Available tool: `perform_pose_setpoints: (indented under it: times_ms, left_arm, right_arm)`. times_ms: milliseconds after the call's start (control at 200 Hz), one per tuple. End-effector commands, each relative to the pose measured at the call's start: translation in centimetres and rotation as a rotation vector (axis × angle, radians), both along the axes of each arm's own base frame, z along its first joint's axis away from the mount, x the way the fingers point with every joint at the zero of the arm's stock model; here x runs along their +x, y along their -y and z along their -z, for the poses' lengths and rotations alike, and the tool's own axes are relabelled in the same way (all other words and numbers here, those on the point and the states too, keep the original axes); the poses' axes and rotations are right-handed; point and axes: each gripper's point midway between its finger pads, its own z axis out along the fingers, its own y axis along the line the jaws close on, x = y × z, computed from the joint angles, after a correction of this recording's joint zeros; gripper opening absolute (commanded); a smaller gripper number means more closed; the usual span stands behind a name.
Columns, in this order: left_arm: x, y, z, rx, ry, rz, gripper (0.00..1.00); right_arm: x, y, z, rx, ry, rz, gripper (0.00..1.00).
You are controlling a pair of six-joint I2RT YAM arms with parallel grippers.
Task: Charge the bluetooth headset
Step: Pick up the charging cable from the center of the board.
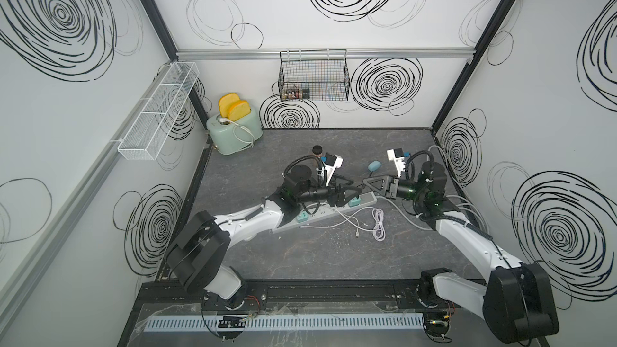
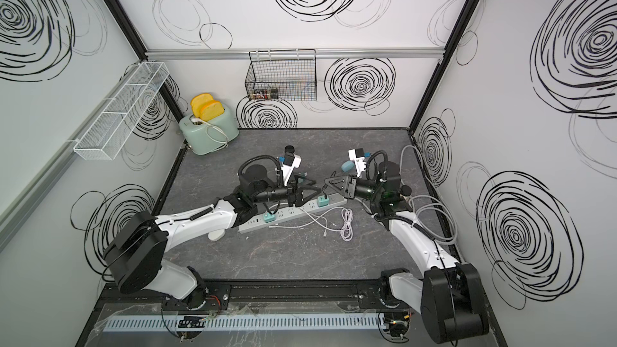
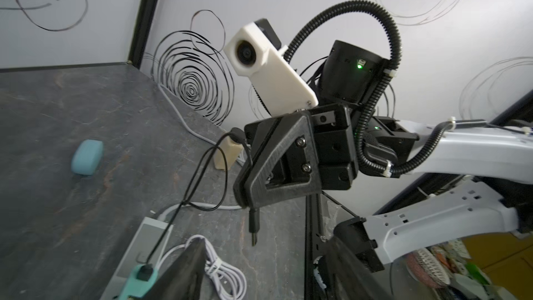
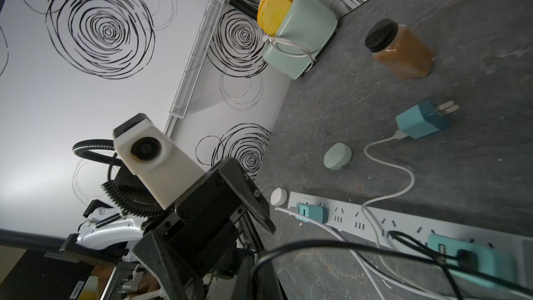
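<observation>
A: where was the blue headset case (image 3: 86, 157) then?

B: it sat on the table (image 3: 57, 111) just past the end of the power strip (image 3: 135, 243), touching nothing. My right gripper (image 3: 245, 193) was clenched on the black cable (image 3: 202, 174), its plug (image 3: 253, 226) hanging down near that same end

A: and your left?

B: my left gripper (image 1: 354, 187) hung over the strip, jaws spread, nothing in them
</observation>
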Motion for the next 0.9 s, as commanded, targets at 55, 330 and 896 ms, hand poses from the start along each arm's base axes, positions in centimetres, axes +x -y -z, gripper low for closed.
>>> perform_pose_setpoints:
  times_ms: [55, 330, 896]
  left_arm:
    - [5.6, -2.7, -2.6, 0.163, 0.199, -0.275, 0.75]
    - [9.9, -5.9, -0.4, 0.371, 0.178, -0.467, 0.73]
    - [1.5, -30.9, 12.0, 0.747, -0.582, -1.147, 0.78]
  right_arm:
    - [0.9, 2.5, 2.8, -0.042, -0.099, 0.142, 0.0]
    - [-0.3, 4.1, 5.0, -0.1, -0.13, 0.235, 0.0]
    - [1.3, 2.8, 8.8, -0.263, -0.13, 0.218, 0.0]
